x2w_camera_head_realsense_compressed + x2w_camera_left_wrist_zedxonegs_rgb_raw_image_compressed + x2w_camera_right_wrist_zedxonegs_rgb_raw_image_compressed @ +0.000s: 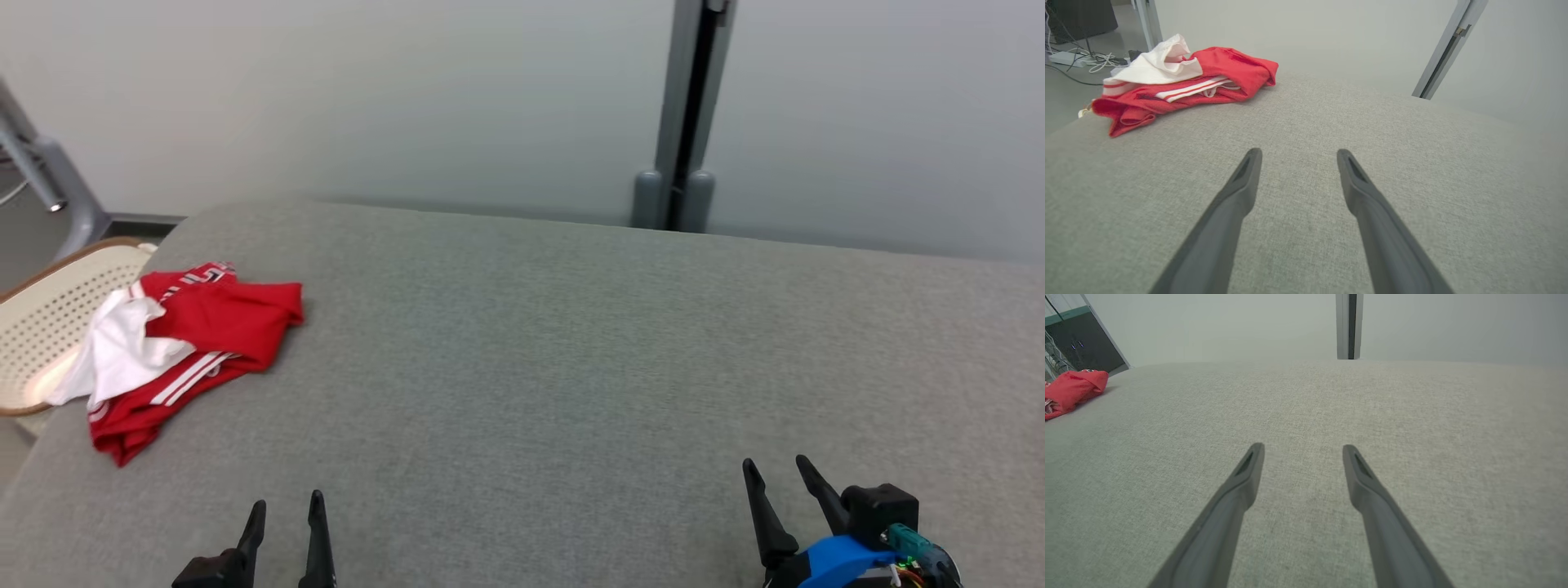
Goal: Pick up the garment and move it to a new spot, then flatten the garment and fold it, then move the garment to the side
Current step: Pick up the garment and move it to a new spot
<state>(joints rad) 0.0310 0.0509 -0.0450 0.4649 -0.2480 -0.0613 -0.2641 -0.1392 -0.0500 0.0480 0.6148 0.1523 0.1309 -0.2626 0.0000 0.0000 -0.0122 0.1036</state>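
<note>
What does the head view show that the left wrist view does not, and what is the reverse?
Head view: a pale perforated basket with a brown rim and the right pincer, open. Left wrist view: white cables lying on the floor. Both: the crumpled red and white garment, the grey fabric surface that it lies on, and the left pincer, open and apart from the garment.

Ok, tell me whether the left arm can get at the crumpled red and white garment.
Probably yes: the crumpled red and white garment lies ahead and left of the open left gripper, and nothing stands between them on the grey fabric surface.
</note>
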